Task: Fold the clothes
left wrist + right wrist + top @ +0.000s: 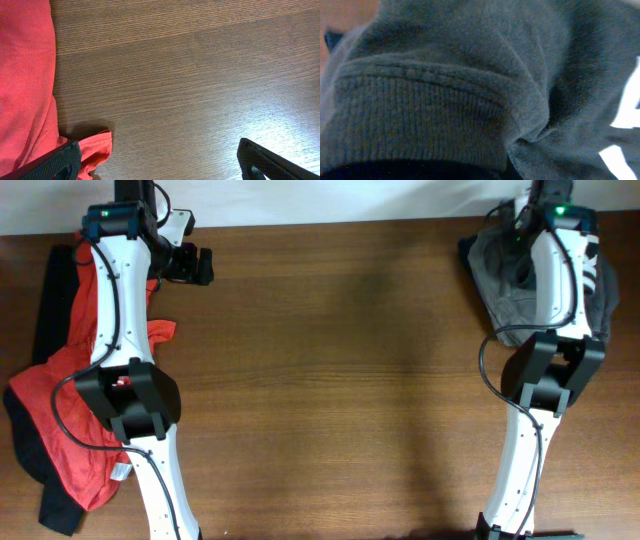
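A red T-shirt [60,405] lies crumpled at the table's left edge, partly under my left arm, and shows as red cloth [25,90] in the left wrist view. My left gripper [205,266] [160,167] hangs open over bare wood just right of that shirt, one finger [57,162] over a red fold. At the far right corner lies a pile with a dark garment bearing white lettering [600,265] [622,112]. My right gripper [522,258] is above this pile, holding up grey cloth. Its jaws are hidden by cloth in the right wrist view.
A grey garment with a ribbed hem [500,295] [420,115] lies on the right pile and fills the right wrist view. A black garment [52,290] lies beneath the red shirt along the left edge. Brown wooden table [330,380] spans the middle.
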Tool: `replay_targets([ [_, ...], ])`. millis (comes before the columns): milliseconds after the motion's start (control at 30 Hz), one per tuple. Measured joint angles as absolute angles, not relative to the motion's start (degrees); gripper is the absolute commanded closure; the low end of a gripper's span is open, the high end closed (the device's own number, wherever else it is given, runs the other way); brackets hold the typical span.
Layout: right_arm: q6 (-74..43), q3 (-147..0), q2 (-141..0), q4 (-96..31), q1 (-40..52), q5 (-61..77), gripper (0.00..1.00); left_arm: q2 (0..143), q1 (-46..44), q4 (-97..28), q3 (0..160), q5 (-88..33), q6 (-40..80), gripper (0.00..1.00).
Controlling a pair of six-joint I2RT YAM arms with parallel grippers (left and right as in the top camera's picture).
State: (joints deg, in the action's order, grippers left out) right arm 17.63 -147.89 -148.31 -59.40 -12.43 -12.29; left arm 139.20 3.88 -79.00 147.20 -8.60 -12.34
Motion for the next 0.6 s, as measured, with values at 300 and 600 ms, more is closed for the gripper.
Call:
replay_targets([
  [300,14.28,-146.82,-148.46,-65.17,-12.27,-10.04,0.33,139.2,3.88,-78.98,147.2,-8.78,-12.34,0.01],
  [600,13.67,-151.96,-146.93,-70.74,-11.84,-2.33,0.23,139.2,3.88,-78.56,147.2,-8.8,-12.34,0.01],
])
